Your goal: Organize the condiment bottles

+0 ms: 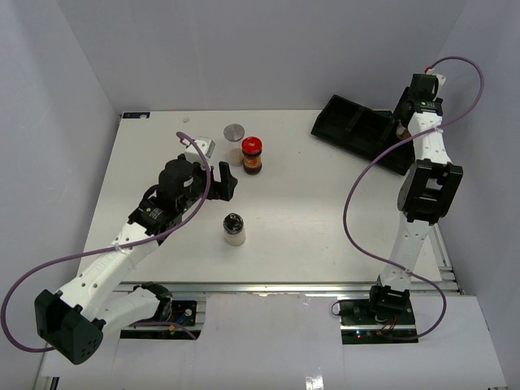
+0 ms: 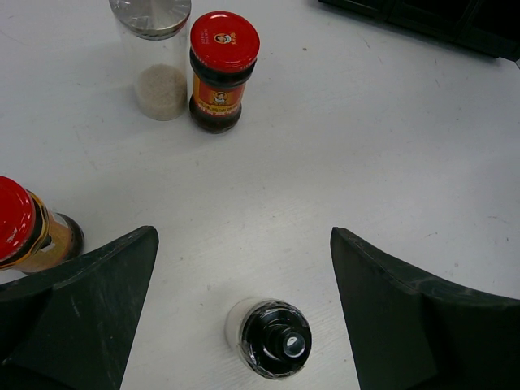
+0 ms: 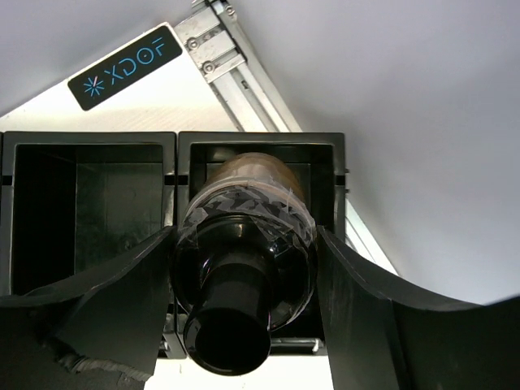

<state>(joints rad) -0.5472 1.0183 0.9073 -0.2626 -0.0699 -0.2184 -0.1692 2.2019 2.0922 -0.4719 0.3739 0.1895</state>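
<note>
Only the right wrist view shows the right claw [image 3: 244,234] clamping a bottle [image 3: 244,276] over a tray [image 3: 89,138] compartment. Left claw [image 2: 244,236] gapes wide, a shaker [image 2: 272,337] standing below, back from its tips.

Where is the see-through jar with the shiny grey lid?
In the top view the clear jar with the grey lid stands far back on the table, just left of the red-capped jar and beyond the left tool.
</note>
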